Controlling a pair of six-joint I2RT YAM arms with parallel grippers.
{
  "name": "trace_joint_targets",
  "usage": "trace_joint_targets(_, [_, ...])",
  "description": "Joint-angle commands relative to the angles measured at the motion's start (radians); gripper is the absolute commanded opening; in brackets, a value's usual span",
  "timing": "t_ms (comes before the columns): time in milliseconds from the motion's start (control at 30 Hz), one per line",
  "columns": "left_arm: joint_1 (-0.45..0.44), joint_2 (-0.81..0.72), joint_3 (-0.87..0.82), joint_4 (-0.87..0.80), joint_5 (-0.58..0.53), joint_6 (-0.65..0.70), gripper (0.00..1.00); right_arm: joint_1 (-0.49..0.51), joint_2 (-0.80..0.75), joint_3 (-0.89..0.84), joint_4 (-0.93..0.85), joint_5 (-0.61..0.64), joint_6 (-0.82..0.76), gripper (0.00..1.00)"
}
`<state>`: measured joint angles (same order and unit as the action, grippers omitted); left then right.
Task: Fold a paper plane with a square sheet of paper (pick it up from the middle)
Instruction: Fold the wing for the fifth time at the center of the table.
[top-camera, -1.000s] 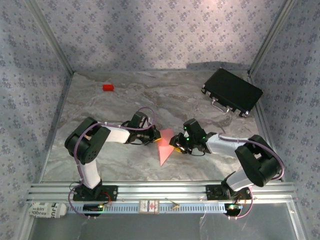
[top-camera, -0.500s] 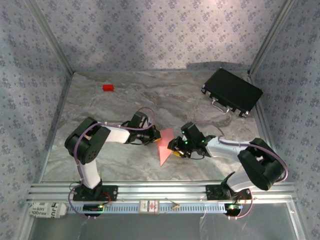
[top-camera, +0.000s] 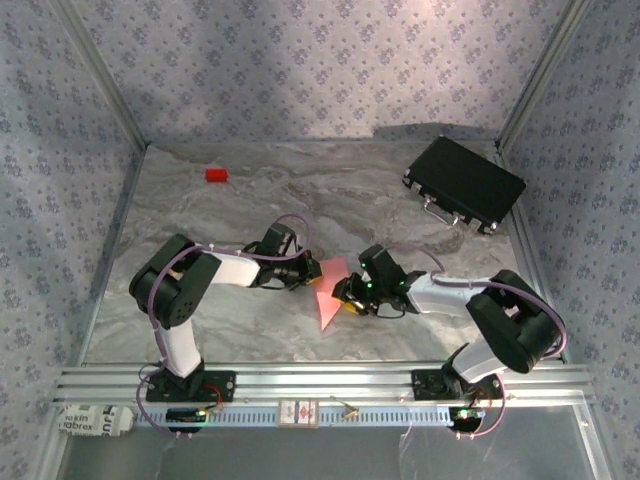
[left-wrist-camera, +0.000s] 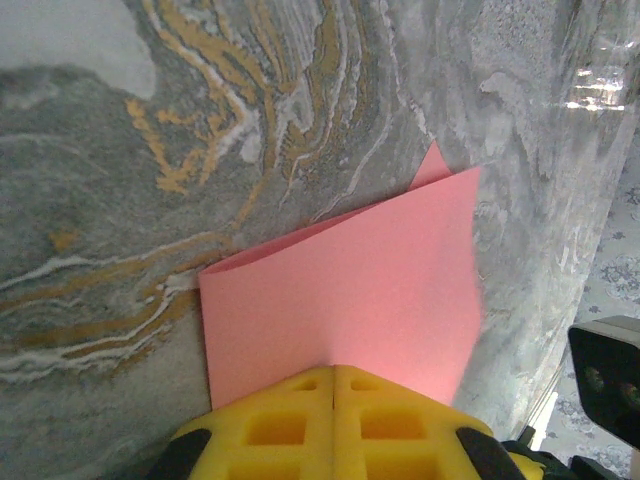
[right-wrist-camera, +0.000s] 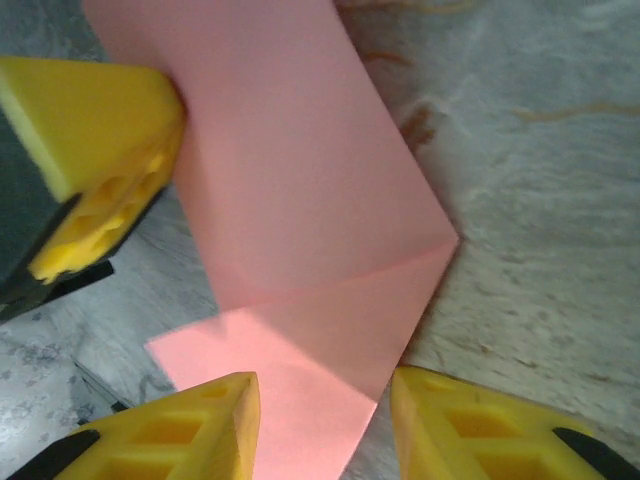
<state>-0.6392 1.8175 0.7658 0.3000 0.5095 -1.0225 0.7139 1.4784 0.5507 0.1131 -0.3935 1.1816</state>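
Far left, toward the back wall: small bright red block (top-camera: 216, 175), alone on the grey marbled tabletop (top-camera: 200, 220). Left of centre: left gripper (top-camera: 313, 274), yellow pads (left-wrist-camera: 290, 425) pressed flush together, resting on top of one edge of the thin salmon-pink sheet of paper (top-camera: 327, 305). Centre: that sheet, folded into a pointed shape with a diagonal crease, a lower layer peeking out past the upper one, long tip aimed at the near edge of the table, placed between the two grippers; flat on the marble or slightly lifted, not clear. Just right of the sheet: right gripper (top-camera: 348, 298), yellow fingers (right-wrist-camera: 175, 430) spread apart and unclenched, straddling a corner of the sheet without pinching it. Far right, at the back: black rectangular hard case (top-camera: 464, 184), lying flat, well apart from both arms.
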Motion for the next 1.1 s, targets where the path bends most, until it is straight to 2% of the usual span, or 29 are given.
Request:
trace_joint_targets(0, [0.008, 0.011, -0.022, -0.075, -0.025, -0.001, 0.04, -0.006, -0.010, 0.009, 0.052, 0.030, -0.008, 0.41])
trace_joint_targets(433, [0.007, 0.014, -0.013, -0.086, -0.022, 0.002, 0.04, -0.086, -0.017, 0.018, 0.091, -0.039, -0.145, 0.43])
trace_joint_targets(733, [0.006, 0.004, -0.010, -0.087, -0.022, 0.001, 0.04, -0.138, 0.055, 0.074, 0.094, -0.128, -0.245, 0.42])
trace_joint_targets(1067, [0.007, -0.010, -0.009, -0.091, -0.022, 0.001, 0.04, -0.183, 0.129, 0.105, 0.095, -0.199, -0.285, 0.37])
